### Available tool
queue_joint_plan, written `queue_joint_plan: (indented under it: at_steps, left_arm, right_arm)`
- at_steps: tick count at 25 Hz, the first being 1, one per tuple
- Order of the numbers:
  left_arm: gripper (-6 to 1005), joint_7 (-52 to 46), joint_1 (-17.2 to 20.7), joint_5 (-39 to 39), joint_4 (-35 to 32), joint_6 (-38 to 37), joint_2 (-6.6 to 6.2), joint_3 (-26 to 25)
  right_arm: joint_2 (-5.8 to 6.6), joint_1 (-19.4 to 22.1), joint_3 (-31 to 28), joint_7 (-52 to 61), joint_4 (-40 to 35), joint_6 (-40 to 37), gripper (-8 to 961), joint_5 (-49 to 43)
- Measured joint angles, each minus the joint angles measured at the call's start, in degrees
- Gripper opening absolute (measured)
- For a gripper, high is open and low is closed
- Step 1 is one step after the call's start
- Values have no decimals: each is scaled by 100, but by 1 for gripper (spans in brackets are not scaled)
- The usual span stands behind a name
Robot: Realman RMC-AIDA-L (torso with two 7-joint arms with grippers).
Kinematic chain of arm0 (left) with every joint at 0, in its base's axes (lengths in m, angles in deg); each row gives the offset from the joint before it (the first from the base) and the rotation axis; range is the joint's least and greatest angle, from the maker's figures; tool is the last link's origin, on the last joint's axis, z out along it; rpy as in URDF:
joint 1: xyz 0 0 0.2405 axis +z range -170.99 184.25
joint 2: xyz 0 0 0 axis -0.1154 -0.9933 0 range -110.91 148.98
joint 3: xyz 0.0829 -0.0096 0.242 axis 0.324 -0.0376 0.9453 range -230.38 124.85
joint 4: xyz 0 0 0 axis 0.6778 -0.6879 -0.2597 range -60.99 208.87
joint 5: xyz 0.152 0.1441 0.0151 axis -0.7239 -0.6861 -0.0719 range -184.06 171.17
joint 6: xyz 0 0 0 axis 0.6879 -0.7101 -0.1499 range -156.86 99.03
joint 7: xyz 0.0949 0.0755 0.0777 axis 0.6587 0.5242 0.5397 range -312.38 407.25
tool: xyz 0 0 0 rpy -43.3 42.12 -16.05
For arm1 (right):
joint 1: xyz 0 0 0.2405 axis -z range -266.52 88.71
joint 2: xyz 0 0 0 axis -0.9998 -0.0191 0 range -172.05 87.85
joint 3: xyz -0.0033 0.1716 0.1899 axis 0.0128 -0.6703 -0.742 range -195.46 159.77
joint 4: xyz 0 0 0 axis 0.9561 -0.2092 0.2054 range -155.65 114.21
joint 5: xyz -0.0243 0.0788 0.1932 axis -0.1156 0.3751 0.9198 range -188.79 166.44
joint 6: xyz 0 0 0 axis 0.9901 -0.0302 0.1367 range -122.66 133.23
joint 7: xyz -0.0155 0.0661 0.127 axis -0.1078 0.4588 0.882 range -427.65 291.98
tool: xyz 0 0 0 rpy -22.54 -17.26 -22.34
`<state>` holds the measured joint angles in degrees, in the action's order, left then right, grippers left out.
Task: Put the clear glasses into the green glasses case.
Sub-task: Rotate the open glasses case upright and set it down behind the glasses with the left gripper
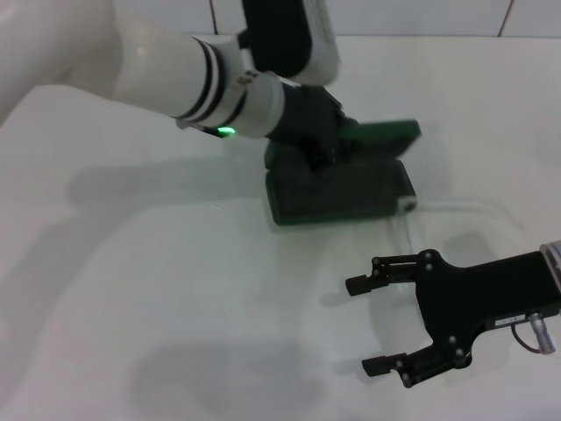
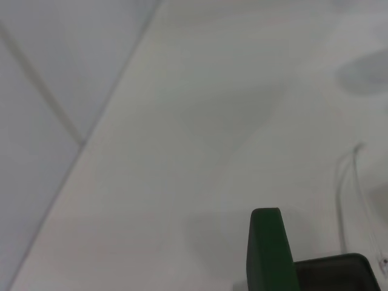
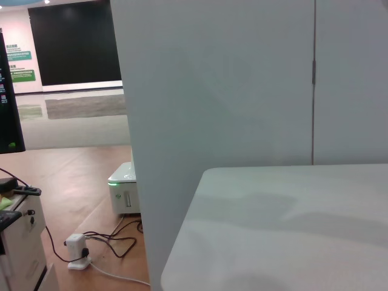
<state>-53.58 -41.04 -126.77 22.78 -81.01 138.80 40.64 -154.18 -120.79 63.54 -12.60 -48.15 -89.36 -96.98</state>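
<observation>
Over on the left, the left arm reaches in across the white table (image 1: 131, 289) and its left gripper (image 1: 317, 132) sits right on the green glasses case (image 1: 342, 189), near the case's middle where the lid meets the base. The dark hand hides its own fingers, so I cannot tell whether they are clenched on the case or slack. The case lies near the middle of the table with its lid raised, the lid's green edge standing up at the far side; in the left wrist view that edge (image 2: 270, 251) stands upright against the pale tabletop.

Just right of the case, the clear glasses (image 1: 456, 210) lie on the table, very faint, one end touching or almost touching the case's right end, the thin arms trailing toward the near side. They are outside the case.

Nearer and further right, the right gripper (image 1: 372, 324) hovers above the table, its two black fingers spread wide apart and holding nothing, well apart from both the case and the glasses.
</observation>
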Motion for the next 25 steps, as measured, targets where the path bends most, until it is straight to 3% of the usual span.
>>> queue_joint_plan:
  at_steps: [8, 17, 25]
  left_arm:
    - [305, 188, 5, 17, -74, -314, 28, 79]
    - [337, -355, -23, -151, -149, -247, 32, 471]
    - [447, -327, 535, -42, -874, -259, 12, 533]
  right_arm:
    - [8, 39, 0, -36, 0, 5, 839, 0]
    - [13, 47, -6, 11, 0, -9, 838, 13]
    - [18, 70, -29, 170, 8, 2, 838, 47]
